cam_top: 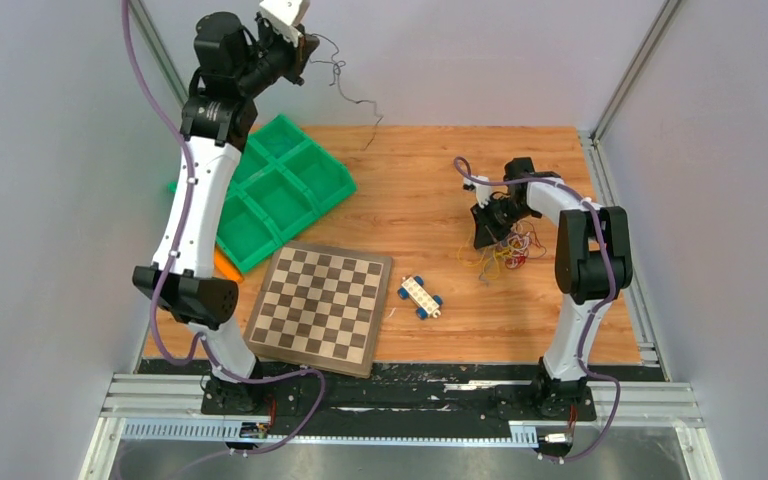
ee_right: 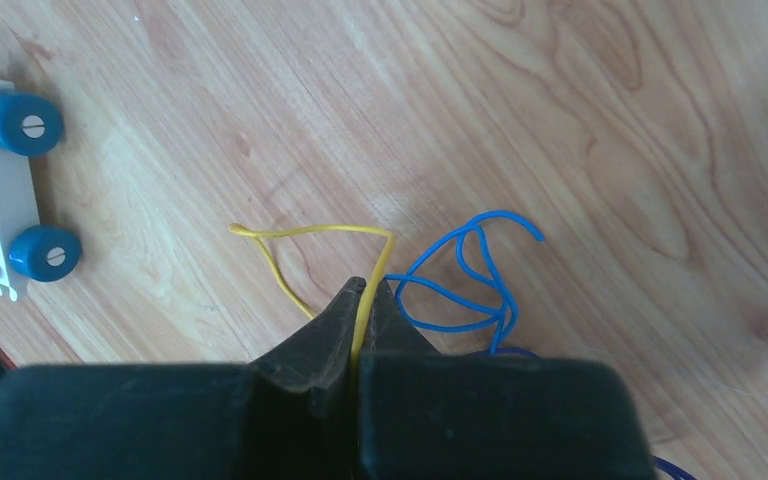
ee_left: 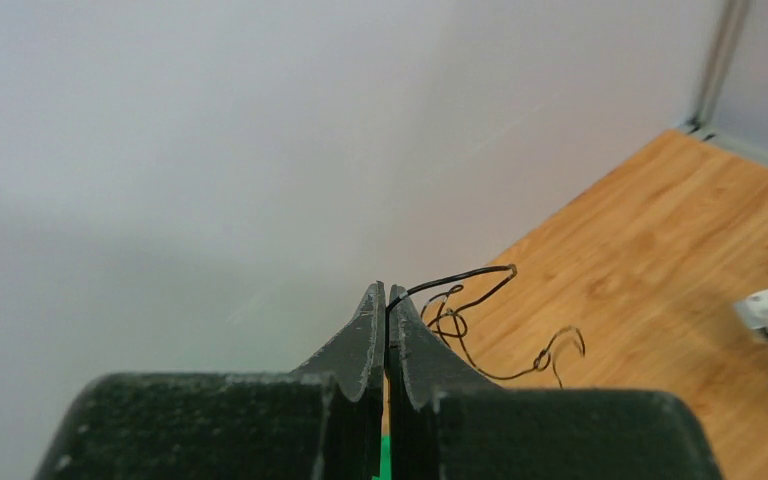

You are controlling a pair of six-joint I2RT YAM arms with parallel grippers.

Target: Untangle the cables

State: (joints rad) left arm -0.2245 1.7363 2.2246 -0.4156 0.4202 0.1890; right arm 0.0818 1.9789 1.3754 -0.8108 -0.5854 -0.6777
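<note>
My left gripper [cam_top: 305, 47] is raised high at the back left, above the table, and is shut on a dark cable [cam_top: 345, 85] that hangs free down toward the back edge. The left wrist view shows the gripper [ee_left: 387, 292] pinching that kinked dark cable [ee_left: 480, 320]. My right gripper [cam_top: 487, 228] is low at the right, over a clump of mixed-colour cables [cam_top: 508, 250] on the table. In the right wrist view the gripper [ee_right: 365, 290] is shut on a yellow cable [ee_right: 315, 232], with a looped blue cable [ee_right: 465, 275] beside it.
A green compartment tray [cam_top: 280, 185] leans at the back left. A chessboard [cam_top: 322, 306] lies front left. A white toy block with blue wheels [cam_top: 420, 296] sits right of it and shows in the right wrist view [ee_right: 0, 190]. Grey walls enclose the wooden table [cam_top: 410, 180].
</note>
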